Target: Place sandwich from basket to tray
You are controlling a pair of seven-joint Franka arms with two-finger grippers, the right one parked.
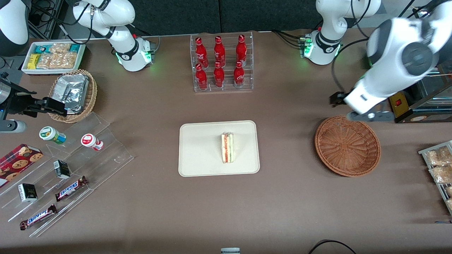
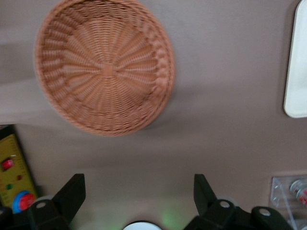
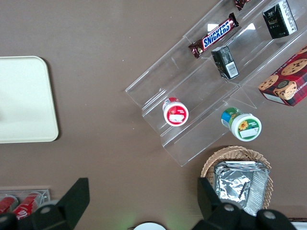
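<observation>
One sandwich [image 1: 227, 147] stands on its crust edge on your cream tray [image 1: 197, 165], cut face with orange-red and green layers toward the front camera, nearer the tray's edge that faces the working arm. The reddish-brown wicker basket [image 1: 348, 146] sits well apart from the tray toward the working arm's end of the table, and you can see its woven floor bare in the wrist view [image 2: 105, 67].

Your left gripper [image 1: 337, 99] hangs above the table just beside the basket's rim, farther from the front camera than the basket; its two black fingers [image 2: 72, 194] are spread wide with nothing between them.

Six red Coca-Cola bottles [image 1: 219, 61] stand in a clear acrylic rack [image 1: 222, 88], three per row. Toward the parked arm's end you have two Snickers bars [image 1: 70, 188] on a clear stepped display [image 1: 106, 141], two small dark cartons [image 1: 62, 169], two lidded cups lying on their sides, one red-topped [image 1: 91, 141] and one green-topped [image 1: 52, 135], and a red cookie box [image 1: 17, 162]. One tan basket [image 1: 90, 95] holds foil packets [image 1: 72, 92].
</observation>
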